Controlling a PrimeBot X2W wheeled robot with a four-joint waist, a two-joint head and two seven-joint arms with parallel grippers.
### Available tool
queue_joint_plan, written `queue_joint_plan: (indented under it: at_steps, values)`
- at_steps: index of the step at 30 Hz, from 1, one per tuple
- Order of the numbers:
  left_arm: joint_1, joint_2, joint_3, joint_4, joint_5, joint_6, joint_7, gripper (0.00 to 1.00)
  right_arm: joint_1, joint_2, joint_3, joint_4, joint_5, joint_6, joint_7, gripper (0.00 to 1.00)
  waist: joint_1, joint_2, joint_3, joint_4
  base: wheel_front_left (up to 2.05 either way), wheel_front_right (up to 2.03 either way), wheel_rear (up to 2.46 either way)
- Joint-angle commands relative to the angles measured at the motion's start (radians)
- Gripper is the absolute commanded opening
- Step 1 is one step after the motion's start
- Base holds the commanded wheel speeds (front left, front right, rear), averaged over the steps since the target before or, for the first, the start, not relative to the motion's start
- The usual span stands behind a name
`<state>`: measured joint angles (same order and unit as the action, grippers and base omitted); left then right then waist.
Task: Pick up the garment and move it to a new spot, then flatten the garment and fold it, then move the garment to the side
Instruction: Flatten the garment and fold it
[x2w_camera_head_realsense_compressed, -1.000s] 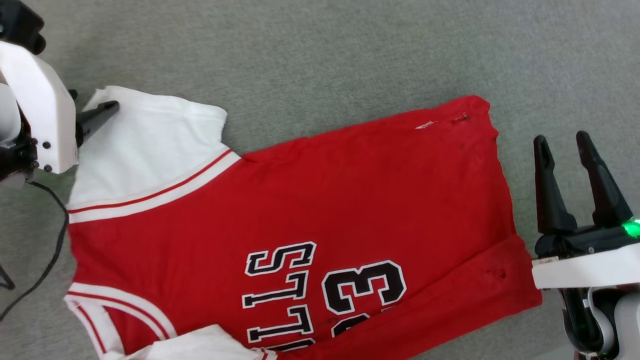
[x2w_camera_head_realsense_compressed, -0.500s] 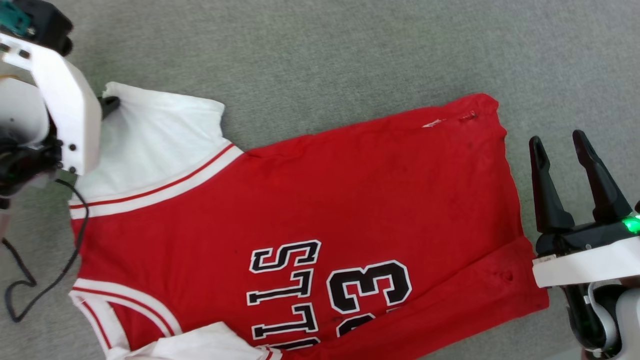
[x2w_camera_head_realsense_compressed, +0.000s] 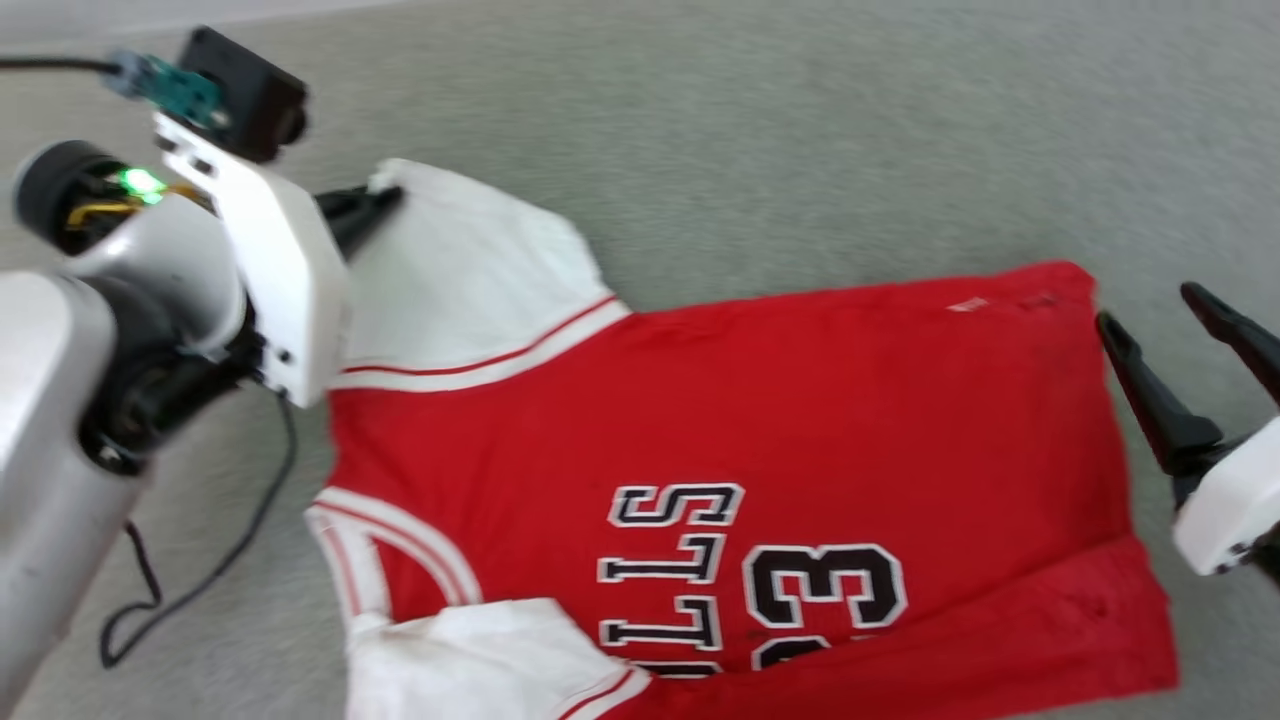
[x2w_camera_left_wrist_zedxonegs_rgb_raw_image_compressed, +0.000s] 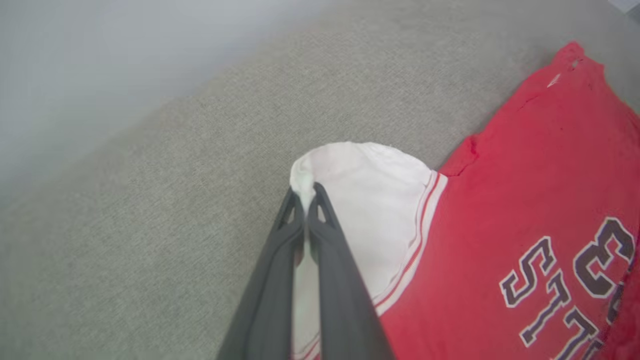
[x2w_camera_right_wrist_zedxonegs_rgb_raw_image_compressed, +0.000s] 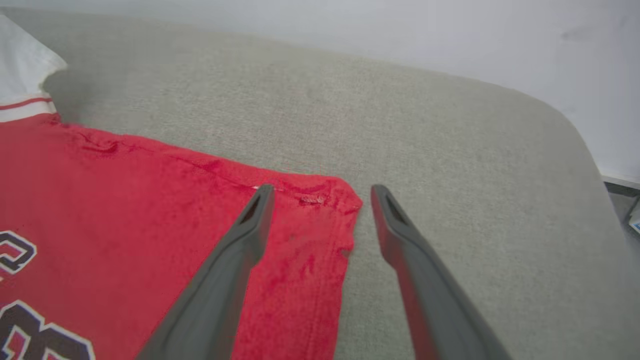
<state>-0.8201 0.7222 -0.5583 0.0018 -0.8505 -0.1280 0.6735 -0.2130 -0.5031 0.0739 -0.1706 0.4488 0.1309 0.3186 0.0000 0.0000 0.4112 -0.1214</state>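
- Newly closed, left end effector (x2w_camera_left_wrist_zedxonegs_rgb_raw_image_compressed: 303, 192) pinches the garment's (x2w_camera_head_realsense_compressed: 800, 400) white sleeve (x2w_camera_left_wrist_zedxonegs_rgb_raw_image_compressed: 370, 200) edge, probably to lift it.
- Right end effector (x2w_camera_right_wrist_zedxonegs_rgb_raw_image_compressed: 322, 192), fingers apart, frames the far-right hem corner (x2w_camera_right_wrist_zedxonegs_rgb_raw_image_compressed: 345, 200), poised to grasp.

Left end effector (x2w_camera_left_wrist_zedxonegs_rgb_raw_image_compressed: 305, 194) has clamped the garment (x2w_camera_head_realsense_compressed: 800, 400); camera shifted.

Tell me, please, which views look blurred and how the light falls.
Head view: blurred throughout, edges of the garment smeared, lettering legible. Left wrist view: soft around the left claw, hazy upper left. Right wrist view: flat even light, soft shadow beside the sleeve.
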Motion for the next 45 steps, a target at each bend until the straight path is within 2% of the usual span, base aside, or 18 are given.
queue_joint_plan:
  at_steps: [1, 4, 10, 13, 19, 28, 29, 30, 31, 38, 45]
  values:
    - [0.014, -0.001, -0.006, -0.019, -0.005, -0.001, -0.011, 0.0, -0.025, -0.013, 0.003, -0.003, 0.01, 0.0, 0.025, 1.0, 0.0, 0.0, -0.023, 0.047, 0.0, 0.0, 0.0]
    - [0.035, 0.009, -0.024, -0.097, -0.006, -0.002, -0.044, 0.0, -0.053, -0.097, 0.015, 0.024, 0.021, -0.001, 0.216, 1.0, 0.0, 0.0, -0.022, 0.086, 0.0, 0.0, 0.0]
    - [0.065, 0.004, -0.077, -0.223, 0.01, -0.002, -0.102, 0.0, -0.125, -0.149, -0.035, 0.077, 0.053, -0.001, 0.576, 1.0, 0.0, 0.0, -0.004, 0.168, 0.0, 0.0, 0.0]
    - [0.076, -0.001, -0.104, -0.265, 0.016, -0.003, -0.126, 0.0, -0.162, -0.163, -0.062, 0.101, 0.051, 0.0, 0.685, 1.0, 0.0, 0.0, 0.008, 0.204, 0.0, 0.0, 0.0]
    - [0.077, 0.005, -0.152, -0.315, 0.024, -0.003, -0.184, 0.0, -0.191, -0.18, -0.058, 0.154, 0.041, -0.001, 0.764, 1.0, 0.0, 0.0, 0.04, 0.26, 0.0, 0.0, 0.0]
    - [0.088, 0.002, -0.201, -0.299, 0.011, -0.003, -0.252, 0.0, -0.157, -0.143, 0.01, 0.238, 0.032, 0.0, 0.748, 1.0, 0.0, 0.0, 0.059, 0.299, 0.0, 0.0, 0.0]
    - [0.089, 0.002, -0.204, -0.293, 0.009, -0.003, -0.258, 0.0, -0.149, -0.14, 0.014, 0.253, 0.029, 0.0, 0.744, 0.49, 0.0, 0.0, 0.058, 0.3, 0.0, 0.0, 0.0]
    - [0.09, 0.002, -0.205, -0.286, 0.006, -0.003, -0.264, 0.0, -0.145, -0.138, 0.016, 0.265, 0.027, 0.0, 0.742, 0.29, 0.0, 0.0, 0.056, 0.301, 0.0, 0.0, 0.0]
    - [0.089, 0.002, -0.206, -0.278, 0.005, -0.002, -0.268, 0.0, -0.144, -0.137, 0.018, 0.271, 0.024, 0.0, 0.733, 0.0, 0.0, 0.0, 0.053, 0.3, 0.0, 0.0, 0.0]
    - [0.112, 0.007, -0.21, -0.221, 0.003, 0.0, -0.303, 0.0, -0.161, -0.117, -0.028, 0.282, 0.064, 0.0, 0.645, 0.0, 0.0, 0.0, -0.021, 0.274, 0.0, 0.0, 0.0]
    - [0.214, 0.036, -0.209, -0.2, -0.019, 0.037, -0.344, 0.0, -0.084, -0.11, -0.081, 0.231, 0.112, 0.0, 0.555, 0.0, 0.0, 0.0, -0.152, 0.238, 0.0, 0.0, 0.0]
